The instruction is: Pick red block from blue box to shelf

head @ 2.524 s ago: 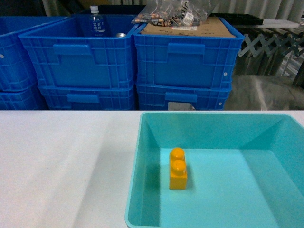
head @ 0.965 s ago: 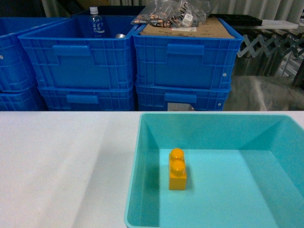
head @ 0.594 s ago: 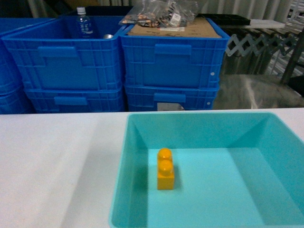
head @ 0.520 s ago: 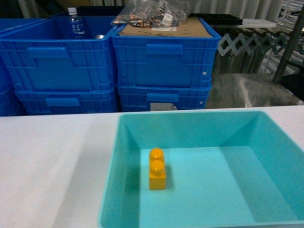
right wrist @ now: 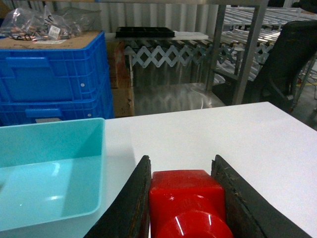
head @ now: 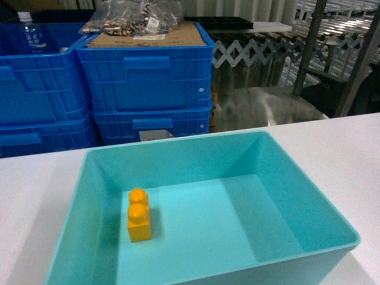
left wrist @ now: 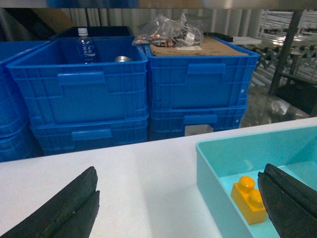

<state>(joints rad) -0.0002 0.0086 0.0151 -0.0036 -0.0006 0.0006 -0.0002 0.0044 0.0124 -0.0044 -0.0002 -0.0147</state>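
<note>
Right gripper (right wrist: 185, 198) clamped flat on red block's (right wrist: 188, 201) side faces, left gripper (left wrist: 178, 208) wide open, empty; block looks light, rigid, glossy-slick.

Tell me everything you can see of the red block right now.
The red block shows only in the right wrist view: glossy red plastic, cube-like, with a rounded stud facing the camera. It sits clamped between the right gripper's two dark fingers, out of the blue box, above the white table. Its far side is hidden.

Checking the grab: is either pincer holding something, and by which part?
The right pincer clamps the red block by its two opposite sides. The left pincer is open, empty.
</note>
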